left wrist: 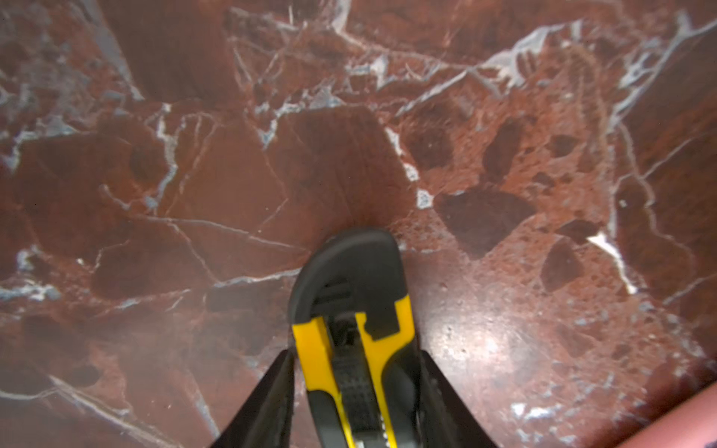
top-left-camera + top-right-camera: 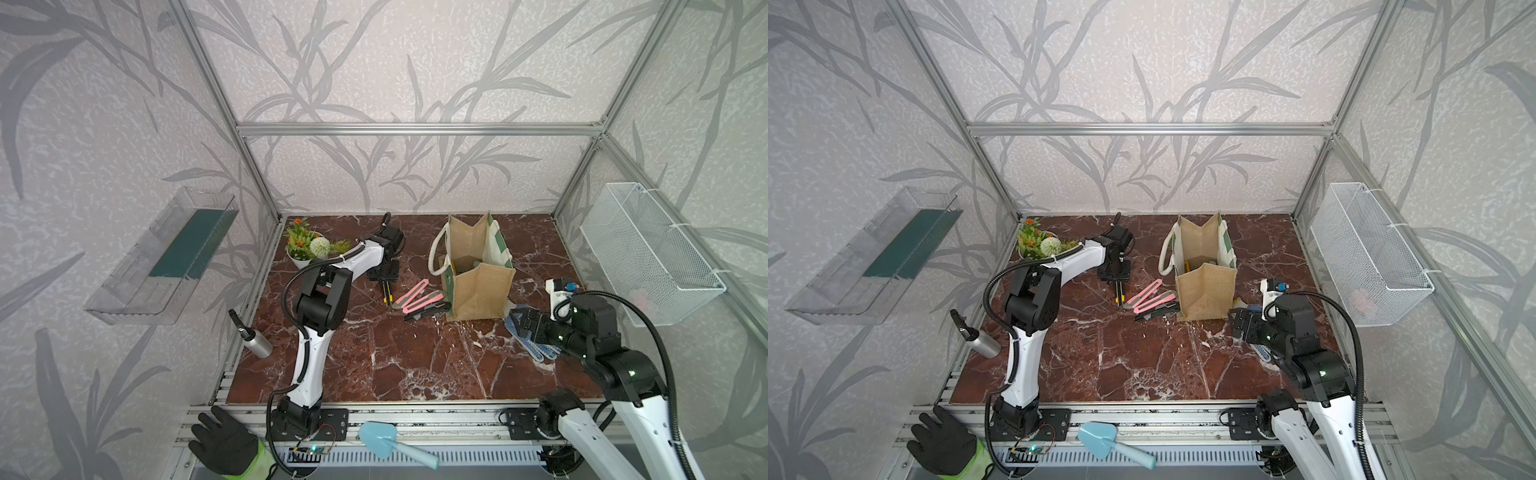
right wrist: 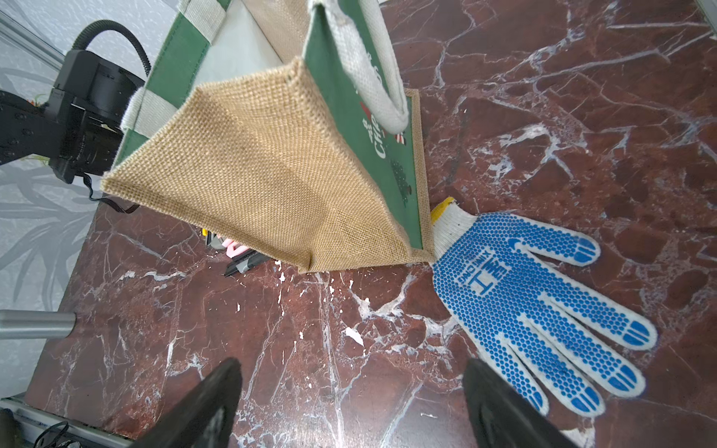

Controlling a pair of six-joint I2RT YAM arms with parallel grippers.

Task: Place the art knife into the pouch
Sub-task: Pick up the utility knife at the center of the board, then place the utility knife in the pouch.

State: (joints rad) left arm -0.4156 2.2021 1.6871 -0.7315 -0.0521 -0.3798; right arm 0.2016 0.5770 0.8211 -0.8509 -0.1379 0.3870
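The art knife (image 2: 387, 292) – yellow and black – lies on the red marble desk (image 2: 415, 361) left of the pouch (image 2: 478, 286), well apart from it, with other cutters between them. The left end effector (image 2: 384, 279) is directly over the knife. In the left wrist view its two dark fingers (image 1: 271, 395) stand close against either flank of the art knife (image 1: 349, 310), narrowed to about the handle's width. Whether they actually press on it cannot be told.

The pouch stands upright with its mouth open, its jute side toward the front edge and a white rope handle (image 2: 436, 253) hanging on its left. Two pink cutters (image 2: 411, 294) and a dark one (image 2: 428, 311) lie at its base. On the other side, a blue-dotted white glove (image 3: 523, 302) lies flat with its cuff touching the pouch's lower corner.

The right end effector (image 3: 349, 407) hovers high near that glove, its fingers spread wide with nothing between them – only bare desk shows in the gap.

Farther out are a potted plant (image 2: 305, 245) at the back left corner, a silver bottle (image 2: 255, 338) at the left edge, and a white wire basket (image 2: 648, 253) on the right wall.
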